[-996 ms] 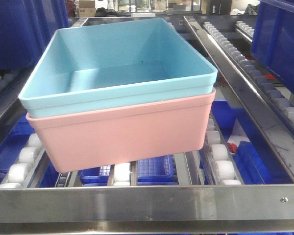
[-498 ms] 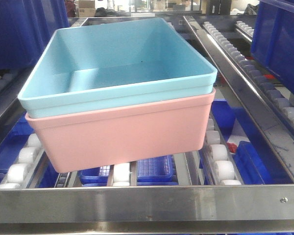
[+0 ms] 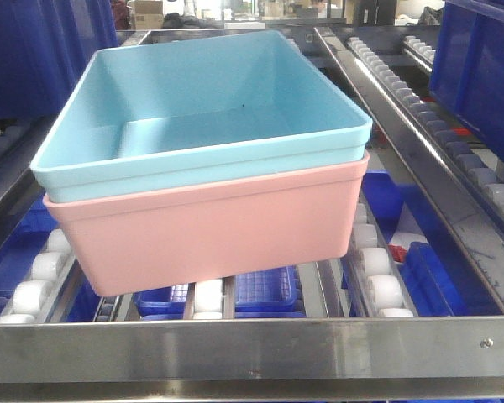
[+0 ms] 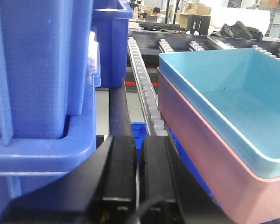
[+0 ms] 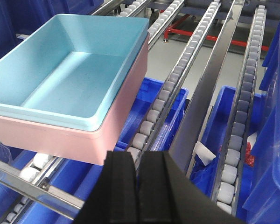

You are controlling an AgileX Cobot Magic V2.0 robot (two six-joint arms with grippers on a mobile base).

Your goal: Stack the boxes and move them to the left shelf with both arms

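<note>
The light blue box is nested inside the pink box, and the stack rests on the white rollers of the left shelf, just behind its steel front rail. In the left wrist view the blue box and pink box lie to the right of my left gripper, which is shut and empty and apart from them. In the right wrist view the blue box and pink box sit up and left of my right gripper, also shut and empty. No gripper shows in the front view.
Dark blue crates stand close on the left of the left gripper and at the right edge of the front view. More blue crates sit below the rollers. Steel rails and roller rows run rearward to the right of the stack.
</note>
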